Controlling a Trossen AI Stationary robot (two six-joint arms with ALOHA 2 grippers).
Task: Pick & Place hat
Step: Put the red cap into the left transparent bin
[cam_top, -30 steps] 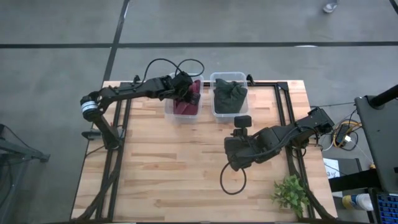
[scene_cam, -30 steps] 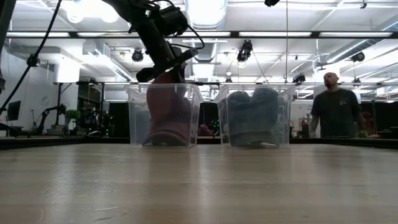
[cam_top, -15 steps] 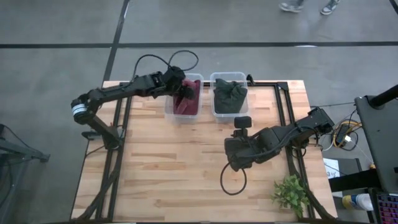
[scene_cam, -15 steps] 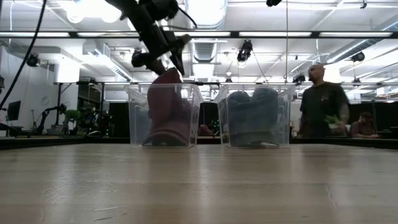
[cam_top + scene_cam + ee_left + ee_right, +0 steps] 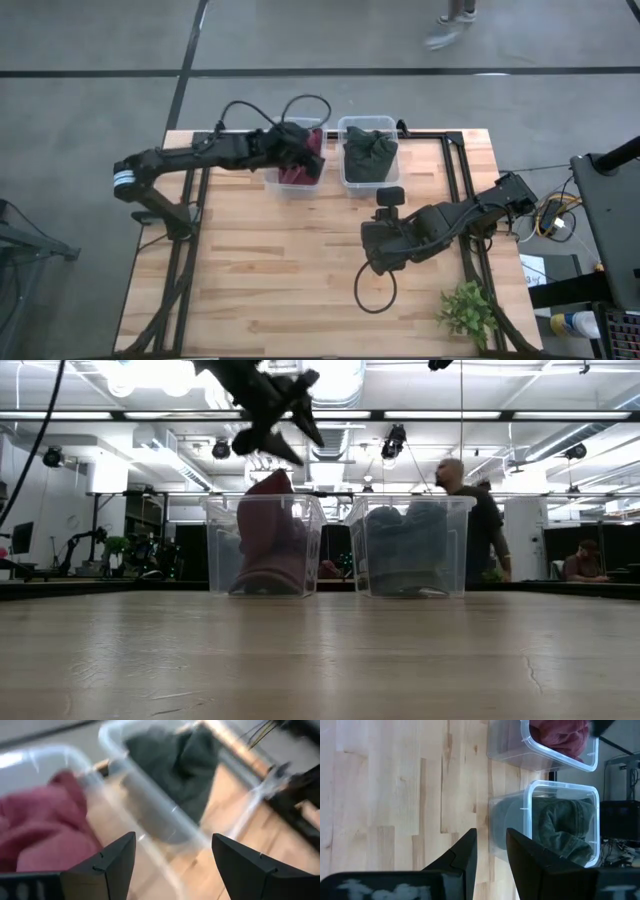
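A dark red hat (image 5: 297,176) (image 5: 265,540) lies bunched in the left clear bin (image 5: 270,180), its top sticking a little above the rim. A dark green hat (image 5: 370,155) (image 5: 405,545) fills the right clear bin (image 5: 345,182). My left gripper (image 5: 285,445) (image 5: 300,150) hangs open above the red hat's bin, clear of the hat, with nothing between its fingers (image 5: 172,850). My right gripper (image 5: 372,262) (image 5: 491,847) waits high over the table's middle right, its fingers a narrow gap apart around nothing.
The two bins stand side by side at the table's far edge. A small green plant (image 5: 467,310) sits at the near right corner, and a black cable loop (image 5: 375,295) lies by my right arm. A person (image 5: 470,520) walks behind the table.
My left gripper has opened and let go of the red hat, then risen above the bin. The hat stays in the left bin. The person behind the table has walked toward the left.
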